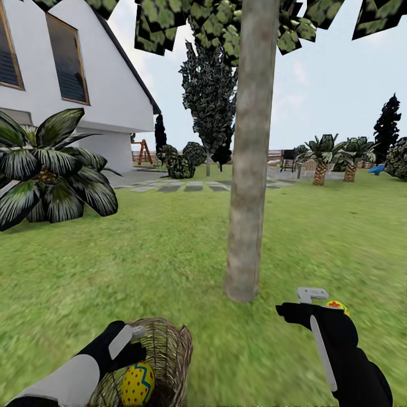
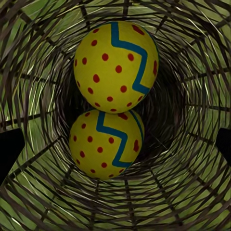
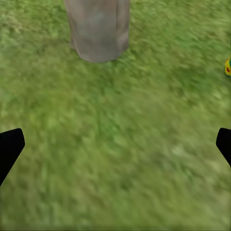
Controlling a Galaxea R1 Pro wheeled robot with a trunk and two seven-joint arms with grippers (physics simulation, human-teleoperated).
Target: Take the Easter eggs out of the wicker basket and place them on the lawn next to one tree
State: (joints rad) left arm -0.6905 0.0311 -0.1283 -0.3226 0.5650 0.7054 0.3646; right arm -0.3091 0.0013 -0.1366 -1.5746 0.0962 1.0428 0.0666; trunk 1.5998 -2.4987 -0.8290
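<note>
Two Easter eggs (image 2: 115,65) lie touching inside the wicker basket (image 1: 164,350), near the tree (image 1: 249,169). A third egg (image 1: 337,306) rests on the lawn (image 1: 169,254) beside that trunk. Left gripper (image 1: 133,342) holds the basket. Right gripper (image 1: 297,305) spread wide, empty.

Left pincer (image 1: 131,339) at wicker basket (image 1: 164,350) rim, egg (image 1: 137,384) inside, tree (image 1: 249,169) ahead, another egg (image 1: 337,306), seemingly on lawn (image 1: 169,271).
</note>
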